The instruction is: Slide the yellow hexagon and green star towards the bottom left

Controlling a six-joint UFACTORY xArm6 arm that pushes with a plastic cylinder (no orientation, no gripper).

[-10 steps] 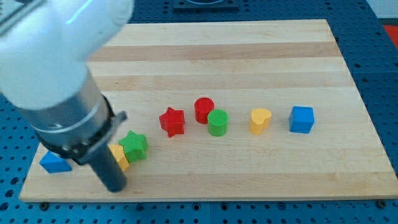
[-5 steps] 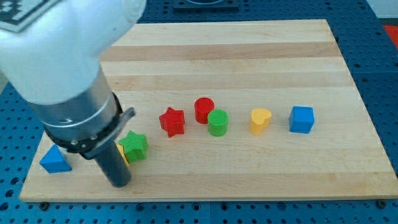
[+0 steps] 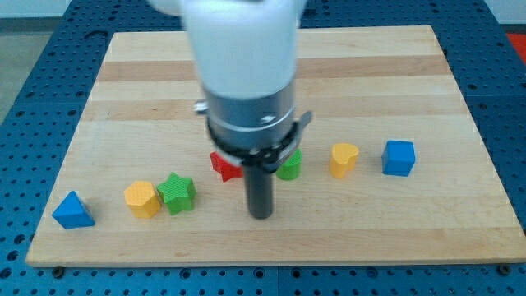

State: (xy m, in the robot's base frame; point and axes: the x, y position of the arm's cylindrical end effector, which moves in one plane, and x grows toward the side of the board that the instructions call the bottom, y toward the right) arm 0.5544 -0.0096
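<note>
The yellow hexagon (image 3: 142,199) lies near the board's bottom left, touching the green star (image 3: 177,193) on its right. My tip (image 3: 260,215) rests on the board to the right of the green star, well apart from it, below the red star (image 3: 222,167). The arm's body hides part of the red star and part of the green cylinder (image 3: 289,167). The red cylinder seen earlier is hidden behind the arm.
A blue triangle (image 3: 72,210) sits at the bottom left corner. A yellow heart (image 3: 344,159) and a blue cube (image 3: 399,157) lie at the view's right. The wooden board (image 3: 370,74) has blue pegboard around it.
My tip has swung from beside the yellow hexagon to the right, past the green star. The hexagon, hidden before, now shows in full. It has shifted a little to the left; the other blocks have not visibly shifted.
</note>
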